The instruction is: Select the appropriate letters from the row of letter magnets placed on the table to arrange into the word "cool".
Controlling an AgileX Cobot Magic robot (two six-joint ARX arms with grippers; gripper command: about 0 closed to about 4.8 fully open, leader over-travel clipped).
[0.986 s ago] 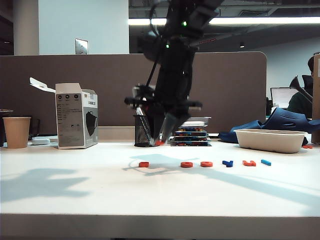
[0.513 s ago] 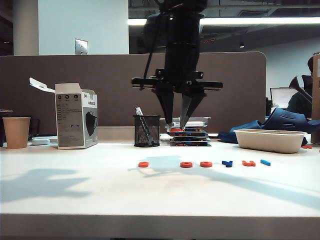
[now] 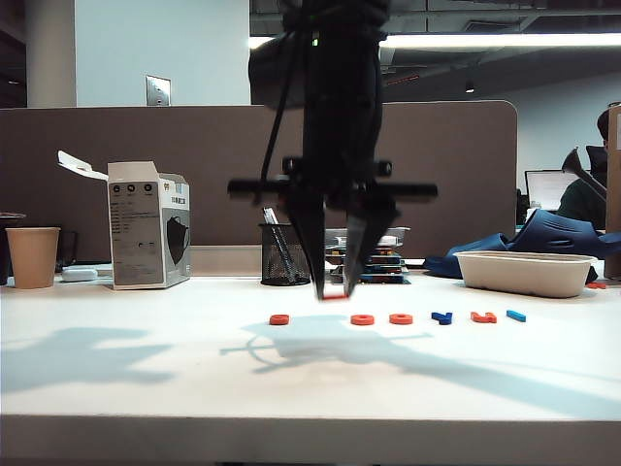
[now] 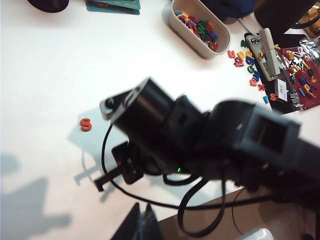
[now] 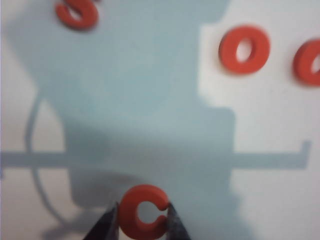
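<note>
Where the exterior view looks across the smooth white desk (image 3: 146, 379), we see the right gripper (image 3: 334, 291) above flat plastic letters (image 3: 402, 318). Our left wrist view shows an S (image 4: 86, 124); the left gripper is closed. Our right wrist view shows jaws clamped on the orange C (image 5: 143, 211), near a ring-shaped O (image 5: 244, 49).

Right gripper (image 3: 333, 288) pointing down above table (image 3: 146, 379), fingertips pinching small orange letter (image 3: 335, 295), just in front of row of letter magnets (image 3: 400, 317). Pen cup (image 3: 283, 253), box (image 3: 147, 224), paper cup (image 3: 32, 256) behind.
</note>
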